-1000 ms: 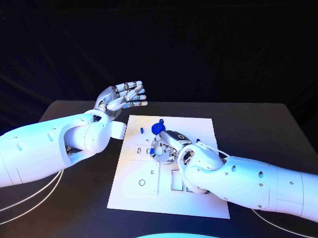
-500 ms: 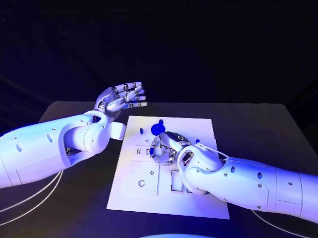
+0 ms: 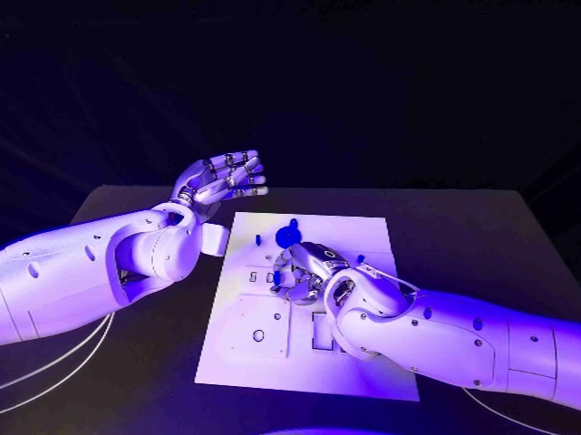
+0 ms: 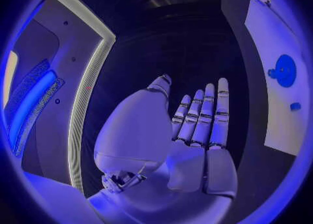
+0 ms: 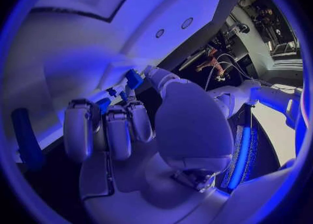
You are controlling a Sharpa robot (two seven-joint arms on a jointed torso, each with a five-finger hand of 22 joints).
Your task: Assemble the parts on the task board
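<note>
The white task board [image 3: 355, 358] lies in the middle of the table. My right hand [image 3: 304, 272] is over the board's middle with its fingers curled in. In the right wrist view a small blue part [image 5: 133, 78] shows at the tips of its thumb and fingers. A blue round part [image 3: 290, 236] stands just beyond that hand, and a small blue piece [image 3: 257, 239] lies to its left. My left hand [image 3: 221, 178] is raised near the board's far left corner, palm up, fingers apart and holding nothing [image 4: 195, 125].
A blue cylinder [image 5: 26, 138] stands on the board beside my right hand's fingers. The left wrist view shows the round part [image 4: 285, 70] and a small piece [image 4: 295, 106] on the board [image 4: 271, 41]. Dark table [image 3: 486, 236] surrounds the board.
My right arm has edged slightly left over the board, its hand staying curled at the same spot. My left hand has not moved.
</note>
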